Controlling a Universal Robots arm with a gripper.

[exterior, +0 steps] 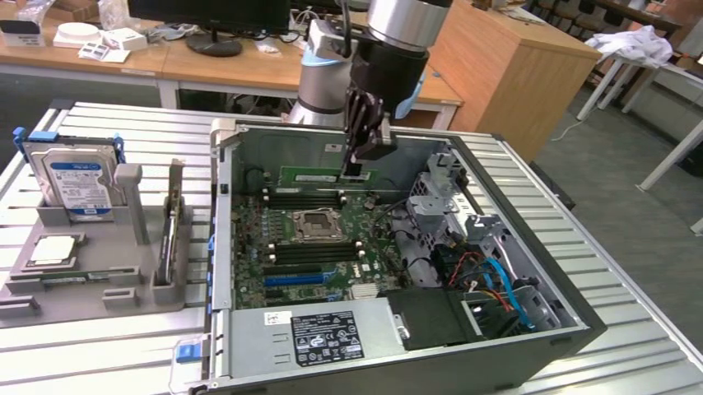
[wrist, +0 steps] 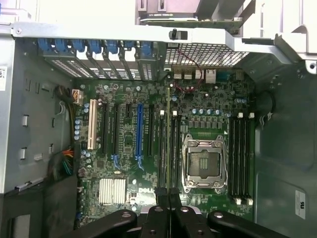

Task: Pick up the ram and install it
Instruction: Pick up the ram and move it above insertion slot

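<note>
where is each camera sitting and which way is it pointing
exterior view: off the arm, high up, looking down into the open computer case; shows the arm and gripper.
wrist view: on the wrist, facing the motherboard head-on; the gripper's own fingers show.
shared: the ram clamped in the gripper, the motherboard, the CPU socket.

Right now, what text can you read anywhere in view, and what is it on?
"DELL": printed in white on the motherboard.
Hard drive label: too small to read.
Power supply label: too small to read.
Ram sticker: blurred.
Case wall sticker: blurred.
</note>
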